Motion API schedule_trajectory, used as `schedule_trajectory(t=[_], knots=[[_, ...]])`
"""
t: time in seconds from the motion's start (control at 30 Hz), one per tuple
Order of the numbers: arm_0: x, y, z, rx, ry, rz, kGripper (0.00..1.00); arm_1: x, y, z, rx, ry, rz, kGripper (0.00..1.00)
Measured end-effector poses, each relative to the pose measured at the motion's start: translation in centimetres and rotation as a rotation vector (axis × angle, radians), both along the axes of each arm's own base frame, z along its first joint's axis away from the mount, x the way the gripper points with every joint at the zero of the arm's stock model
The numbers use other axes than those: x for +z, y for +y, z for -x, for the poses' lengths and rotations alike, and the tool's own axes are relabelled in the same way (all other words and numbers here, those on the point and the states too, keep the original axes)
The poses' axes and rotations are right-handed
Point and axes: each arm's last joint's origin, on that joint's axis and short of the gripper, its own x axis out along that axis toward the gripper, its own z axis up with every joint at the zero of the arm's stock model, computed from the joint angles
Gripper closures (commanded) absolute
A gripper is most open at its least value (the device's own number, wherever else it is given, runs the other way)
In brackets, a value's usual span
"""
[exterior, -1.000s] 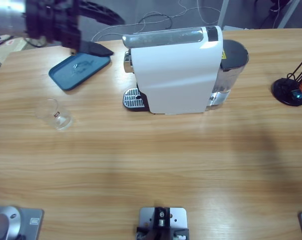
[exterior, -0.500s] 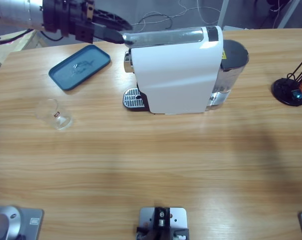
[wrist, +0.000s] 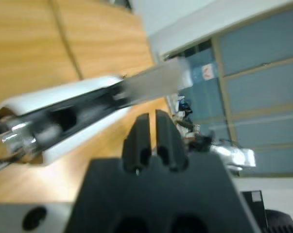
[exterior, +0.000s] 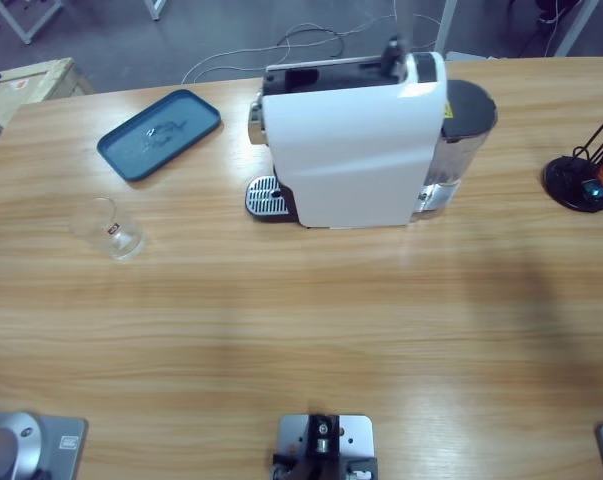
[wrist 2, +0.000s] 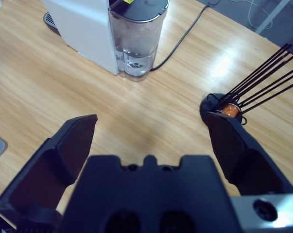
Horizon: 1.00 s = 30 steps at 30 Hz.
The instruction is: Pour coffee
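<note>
Small clear drinking glass (exterior: 108,229) stands upright near the blue tray (exterior: 158,133).

white coffee machine (exterior: 346,150); blue tray (exterior: 158,133); clear glass (exterior: 109,228); light wood-grain table (exterior: 301,330).

The white plastic coffee machine (exterior: 351,140) stands on the wooden tabletop (exterior: 301,330). Left of it lies the blue plastic tray (exterior: 158,133); the small clear drinking glass (exterior: 107,228) sits left and nearer; the black wire capsule stand (exterior: 581,180) stands well right.
</note>
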Motion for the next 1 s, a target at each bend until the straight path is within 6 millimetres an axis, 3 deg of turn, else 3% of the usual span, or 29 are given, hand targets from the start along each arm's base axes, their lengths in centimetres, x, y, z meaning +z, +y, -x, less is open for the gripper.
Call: schedule_trajectory(t=[0.03, 0.07, 0.1, 0.2, 0.3, 0.37, 0.47, 0.57, 0.73, 0.8, 1.0], knots=[[1.3, 0.2, 0.9, -0.007, -0.029, 0.019, 0.178, 0.0, 0.1, -0.2, -0.024, 0.009, -0.007, 0.068], [2.1, 0.4, 1.8, -0.011, -0.053, 0.031, 0.039, -0.1, 0.1, -0.3, -0.063, 0.017, -0.019, 0.081], [2.8, 0.5, 2.7, -0.012, -0.085, 0.035, 0.009, -0.1, 0.1, -0.5, -0.107, 0.020, -0.037, 0.093], [2.3, 1.1, 5.1, 0.012, -0.245, -0.052, 0.000, 0.0, -0.3, -1.1, -0.252, 0.015, -0.087, 0.203], [-1.2, 2.7, 7.1, 0.020, -0.485, -0.281, 0.000, -0.2, -0.7, -2.5, -0.402, 0.013, -0.107, 0.289], [-4.0, 4.5, 8.7, 0.041, -0.568, -0.447, 0.000, -0.9, -0.7, -4.3, -0.493, 0.029, -0.098, 0.289], [-7.8, 6.9, 11.5, 0.020, -0.651, -0.648, 0.000, -3.3, -0.4, -7.4, -0.581, 0.085, -0.090, 0.289], [-10.3, 8.7, 13.9, -0.003, -0.658, -0.720, 0.000, -6.5, -0.1, -10.1, -0.638, 0.128, -0.074, 0.289], [-11.8, 10.3, 15.8, -0.006, -0.655, -0.738, 0.000, -10.2, -0.3, -12.0, -0.697, 0.154, -0.048, 0.342], [-11.8, 10.4, 15.9, -0.005, -0.656, -0.737, 0.000, -11.0, -0.3, -12.6, -0.706, 0.158, -0.044, 0.453], [-11.5, 9.8, 15.9, -0.008, -0.692, -0.701, 0.000, -12.4, -0.9, -14.0, -0.755, 0.162, -0.039, 0.461]])
